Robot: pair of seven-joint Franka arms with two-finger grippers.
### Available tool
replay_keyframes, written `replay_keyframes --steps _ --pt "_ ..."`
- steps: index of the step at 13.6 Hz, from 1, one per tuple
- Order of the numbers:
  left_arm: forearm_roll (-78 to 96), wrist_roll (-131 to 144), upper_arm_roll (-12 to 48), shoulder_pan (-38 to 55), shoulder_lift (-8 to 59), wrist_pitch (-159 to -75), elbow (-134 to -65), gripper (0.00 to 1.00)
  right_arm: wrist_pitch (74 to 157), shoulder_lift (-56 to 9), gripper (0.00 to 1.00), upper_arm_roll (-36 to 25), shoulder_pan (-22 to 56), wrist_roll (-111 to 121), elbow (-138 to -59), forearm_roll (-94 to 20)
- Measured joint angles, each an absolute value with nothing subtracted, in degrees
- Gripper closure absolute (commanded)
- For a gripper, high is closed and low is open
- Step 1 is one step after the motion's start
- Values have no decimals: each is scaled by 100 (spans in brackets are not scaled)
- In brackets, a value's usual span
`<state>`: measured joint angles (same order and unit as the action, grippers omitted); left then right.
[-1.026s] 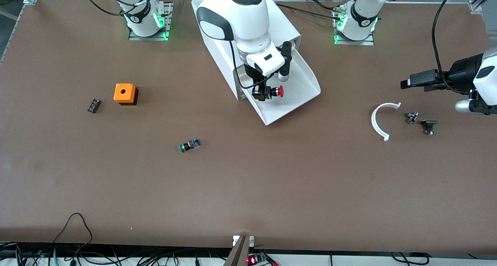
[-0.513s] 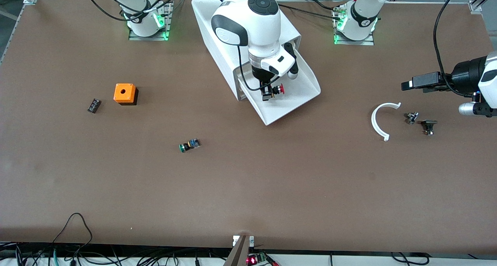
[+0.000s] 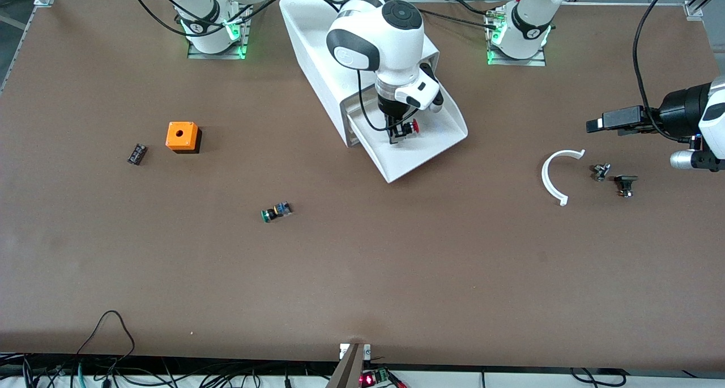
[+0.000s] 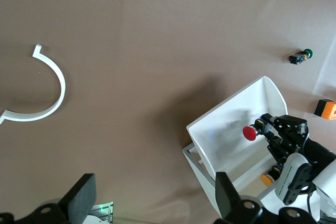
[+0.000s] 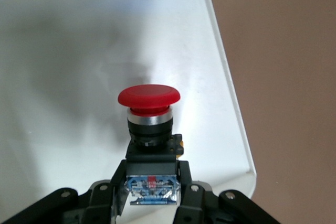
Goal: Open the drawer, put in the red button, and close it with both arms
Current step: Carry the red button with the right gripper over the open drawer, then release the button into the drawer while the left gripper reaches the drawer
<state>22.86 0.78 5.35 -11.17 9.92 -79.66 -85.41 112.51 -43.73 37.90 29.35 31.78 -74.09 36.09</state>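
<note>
The white cabinet (image 3: 317, 42) stands at the robots' side of the table, its top drawer (image 3: 436, 144) pulled open toward the front camera. My right gripper (image 3: 401, 132) is shut on the red button (image 3: 412, 127) by its black body and holds it low inside the drawer, red cap sideways. In the right wrist view the button (image 5: 149, 98) sits between my fingers (image 5: 107, 192) over the drawer's white floor (image 5: 63, 66). My left gripper (image 3: 600, 120) is open and empty, waiting over the table at the left arm's end. The left wrist view shows the drawer (image 4: 231, 124) and button (image 4: 250, 132) from afar.
An orange cube with a hole (image 3: 182, 137) and a small black part (image 3: 136, 153) lie toward the right arm's end. A green-capped button (image 3: 276, 211) lies nearer the front camera. A white curved piece (image 3: 550, 178) and two small dark parts (image 3: 614, 178) lie under the left gripper.
My right gripper has carried the red button lower and farther into the open drawer, toward the left arm's end. The left arm has barely moved.
</note>
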Motion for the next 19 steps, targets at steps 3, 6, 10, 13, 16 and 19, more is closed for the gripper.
replay_keyframes --steps 3,6,10,13,16,19 --pt "2287 78 535 -1118 1009 -7966 -8541 0 11110 -4452 0 3788 2945 3176 -7406 3609" --pt "2287 78 538 -1118 1014 -7970 -8541 0 11102 -4516 0 3788 2957 3105 -7402 3609" --pt "2286 96 575 -1094 1038 -8714 -8814 0 10805 -4514 0 3804 2985 2451 -7125 3611" --pt "2120 193 742 -860 1129 -10183 -9709 0 10221 -4344 0 3801 2964 2285 -6195 3611" --pt "1771 904 1089 -511 1251 -11581 -10527 0 9973 -4079 0 3760 2630 2221 -5566 3611" --pt "1305 2370 1284 81 1407 -12726 -11155 0 9962 -3896 0 3740 1916 1837 -5475 3526"
